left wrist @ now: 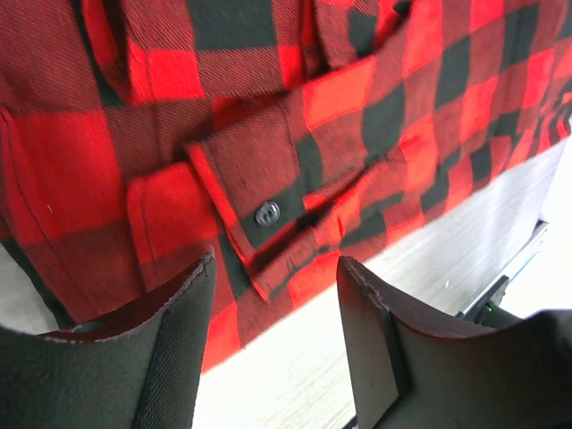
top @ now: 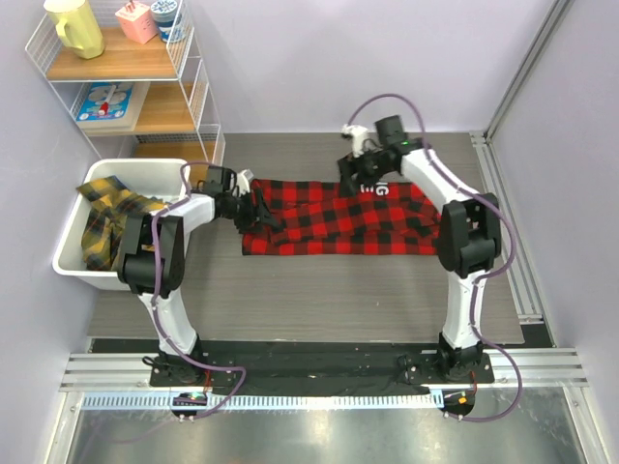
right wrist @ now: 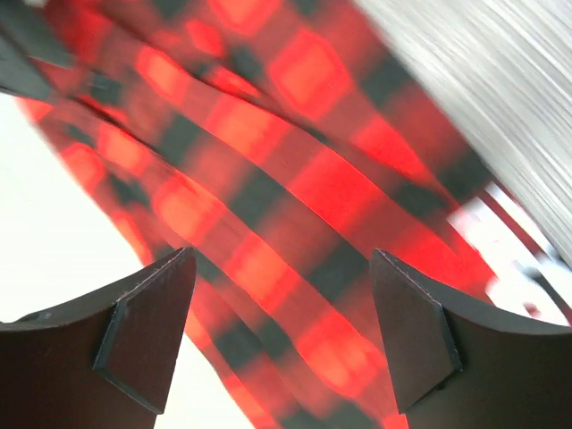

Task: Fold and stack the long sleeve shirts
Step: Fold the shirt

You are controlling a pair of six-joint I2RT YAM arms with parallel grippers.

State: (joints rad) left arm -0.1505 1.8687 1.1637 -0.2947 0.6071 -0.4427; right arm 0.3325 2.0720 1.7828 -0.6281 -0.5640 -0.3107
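shirt (top: 338,217), red-and-black check, spread on table (top: 387,290). left gripper (left wrist: 277,261) at its left end, fingers apart over cuff (left wrist: 259,210); right gripper (right wrist: 281,255) at its far edge, fingers apart.

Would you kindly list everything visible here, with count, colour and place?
red-and-black shirt: one, red-black check, spread mid-table
yellow-and-black shirts: count unclear, yellow-black check, in bin
bin: one, white, left of the red shirt
shelf unit: one, white wire, back left
pitcher: one, yellow, top shelf
box: one, pink, top shelf
cup: one, blue-white, top shelf
table: one, grey, beneath shirt
left gripper: one, black, open at shirt's left edge
right gripper: one, black, open over shirt's far edge
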